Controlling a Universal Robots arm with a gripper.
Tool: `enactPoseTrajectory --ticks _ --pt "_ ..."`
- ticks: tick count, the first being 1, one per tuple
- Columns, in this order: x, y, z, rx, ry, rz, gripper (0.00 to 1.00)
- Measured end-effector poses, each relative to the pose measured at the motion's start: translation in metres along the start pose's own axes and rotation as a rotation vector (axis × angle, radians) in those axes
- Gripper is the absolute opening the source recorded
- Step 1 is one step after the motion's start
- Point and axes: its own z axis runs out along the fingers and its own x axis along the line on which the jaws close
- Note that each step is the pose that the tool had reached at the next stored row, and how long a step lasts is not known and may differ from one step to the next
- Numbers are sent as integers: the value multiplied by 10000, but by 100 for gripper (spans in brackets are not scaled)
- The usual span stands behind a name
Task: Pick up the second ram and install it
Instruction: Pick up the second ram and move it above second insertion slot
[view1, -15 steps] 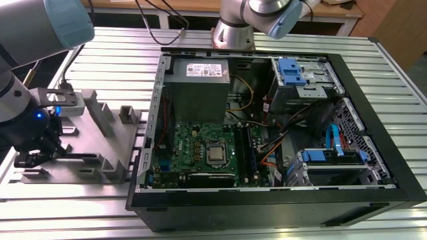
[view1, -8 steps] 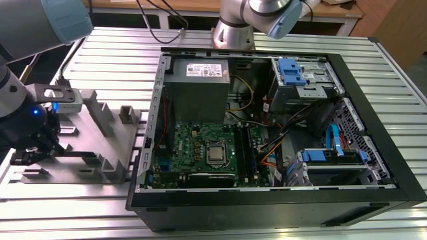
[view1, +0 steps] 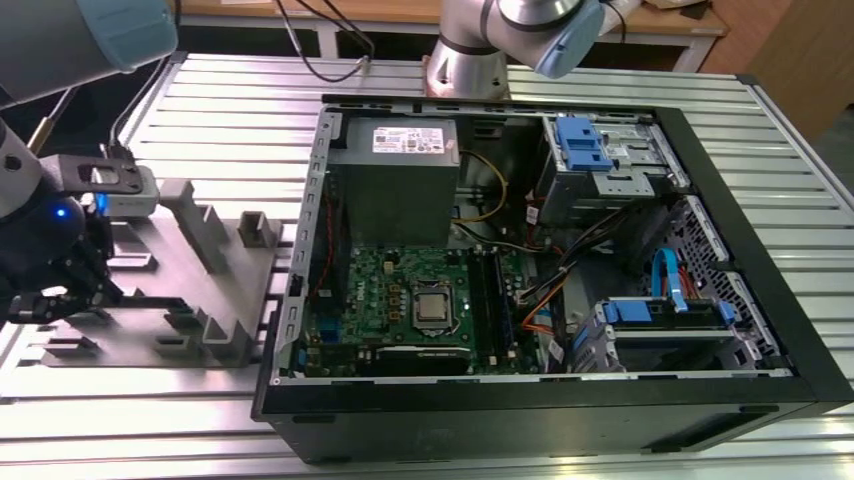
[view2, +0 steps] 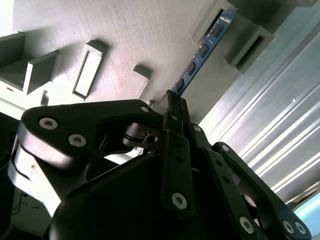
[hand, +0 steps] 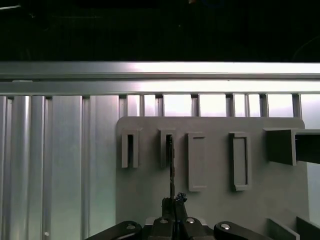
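Black linkages of the gripper (view2: 172, 100) loom closest in the second wrist view, its 2 fingers clenched on 1 end of the second ram (view2: 202, 52). That stick is long, thin and flat, blue-faced with a row of dark chips. In the first wrist view the second ram (hand: 171, 165) shows edge-on as a dark sliver. Its far end is held just above a slotted upright block of the grey tray (view2: 125, 30). The tray rests on a ribbed aluminium table (view1: 240, 80), at the exterior view's left. Just beside it lies an open black computer case (view1: 534, 405), its green motherboard (view1: 400, 300) exposed. A wooden bench (view1: 240, 8) lines the back.
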Motion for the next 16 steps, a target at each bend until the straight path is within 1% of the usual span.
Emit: enactPoseTrajectory --ticks 9,16 --pt "-11 9 -165 -1 0 0 8" --pt "-19 15 -275 0 -5 0 8"
